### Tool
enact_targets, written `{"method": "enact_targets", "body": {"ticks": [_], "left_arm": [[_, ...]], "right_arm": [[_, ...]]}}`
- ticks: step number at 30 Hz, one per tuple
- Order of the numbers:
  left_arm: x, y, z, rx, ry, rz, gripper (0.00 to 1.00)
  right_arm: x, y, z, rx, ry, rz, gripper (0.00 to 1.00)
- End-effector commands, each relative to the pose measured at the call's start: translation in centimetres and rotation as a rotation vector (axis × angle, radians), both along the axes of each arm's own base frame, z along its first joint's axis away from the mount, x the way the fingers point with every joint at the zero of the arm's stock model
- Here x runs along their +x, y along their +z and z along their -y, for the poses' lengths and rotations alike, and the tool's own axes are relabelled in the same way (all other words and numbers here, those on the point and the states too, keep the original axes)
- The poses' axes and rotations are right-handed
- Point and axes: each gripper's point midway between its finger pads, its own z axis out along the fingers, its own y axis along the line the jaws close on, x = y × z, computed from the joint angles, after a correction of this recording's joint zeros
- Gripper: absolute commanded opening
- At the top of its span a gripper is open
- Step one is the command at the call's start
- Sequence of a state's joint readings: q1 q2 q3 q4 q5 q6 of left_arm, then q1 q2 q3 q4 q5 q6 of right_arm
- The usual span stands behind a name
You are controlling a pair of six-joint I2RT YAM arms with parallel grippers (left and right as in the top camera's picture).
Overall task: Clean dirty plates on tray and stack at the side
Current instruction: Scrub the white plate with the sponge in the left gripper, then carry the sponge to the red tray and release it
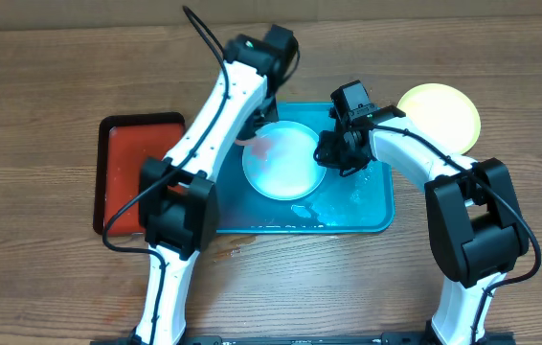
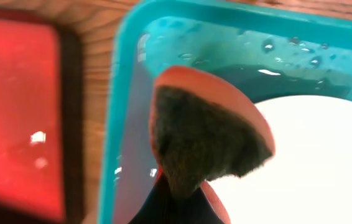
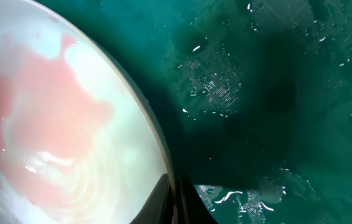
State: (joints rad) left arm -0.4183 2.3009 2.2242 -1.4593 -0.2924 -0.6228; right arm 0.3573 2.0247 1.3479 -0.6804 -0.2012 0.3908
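Our left jaws are clenched on a sponge point(image 2: 204, 140), dark scouring face forward, just ahead at the pale plate point(image 2: 313, 162), presumably to put it aside. Our right jaws pinch that plate's smeared rim, likely steadying it in the wet tray point(image 3: 275, 93) beneath. Beyond them a lime plate point(image 1: 440, 115) sits on the bench point(image 1: 41, 86). The fingertips are mostly cropped, and we cannot tell whether the lime plate covers others.

Left arm point(image 1: 209, 115) and right arm point(image 1: 410, 153): white rounded link shells, chunky black joint housings, black left gripper point(image 1: 255, 132) and right gripper point(image 1: 328, 153), thin black cables point(image 1: 116, 216) looping outside the joints.
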Motion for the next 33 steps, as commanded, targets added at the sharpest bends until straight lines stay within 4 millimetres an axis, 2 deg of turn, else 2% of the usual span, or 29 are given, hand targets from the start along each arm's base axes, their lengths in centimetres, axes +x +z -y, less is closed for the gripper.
{"method": "enact_targets", "body": {"ticks": [1, 2, 5, 11, 14, 17, 23, 27, 28, 30, 33], "left_arm": [[1.2, 2.7, -4.6, 0.008, 0.112, 0.035, 0.04], [0.8, 3.2, -6.9, 0.014, 0.170, 0.018, 0.04], [-0.3, 3.1, -11.1, -0.007, 0.297, -0.046, 0.04], [-2.3, 1.7, -16.8, -0.122, 0.484, -0.158, 0.04], [-3.2, -0.3, -19.3, -0.118, 0.548, -0.202, 0.04], [-4.0, -3.2, -20.4, -0.118, 0.583, -0.237, 0.04], [-5.1, -8.3, -20.6, -0.113, 0.592, -0.264, 0.04], [-4.8, -8.8, -21.3, -0.098, 0.596, -0.238, 0.06], [-4.7, -8.8, -21.5, -0.097, 0.598, -0.234, 0.09], [-4.7, -8.7, -21.7, -0.100, 0.604, -0.232, 0.22], [-4.4, -8.6, -21.5, -0.136, 0.565, -0.238, 0.24]], "right_arm": [[0.4, -0.6, 0.8, -0.043, -0.018, 0.003, 0.04], [0.5, -0.4, 0.8, -0.044, -0.018, 0.003, 0.04], [0.7, -0.3, 0.7, -0.041, -0.018, 0.012, 0.04], [1.3, -0.2, 0.7, -0.044, -0.018, 0.036, 0.04], [1.2, -0.2, 0.8, -0.048, -0.019, 0.036, 0.04], [1.2, -0.3, 0.9, -0.050, -0.021, 0.037, 0.04], [1.3, -0.3, 0.9, -0.050, -0.021, 0.040, 0.04], [1.4, 0.0, 0.8, -0.049, -0.020, 0.042, 0.04], [1.5, 0.1, 0.8, -0.049, -0.020, 0.043, 0.04], [1.6, 0.6, 0.7, -0.051, 0.000, 0.050, 0.04], [1.9, 2.1, 0.3, -0.056, 0.049, 0.076, 0.04]]}}
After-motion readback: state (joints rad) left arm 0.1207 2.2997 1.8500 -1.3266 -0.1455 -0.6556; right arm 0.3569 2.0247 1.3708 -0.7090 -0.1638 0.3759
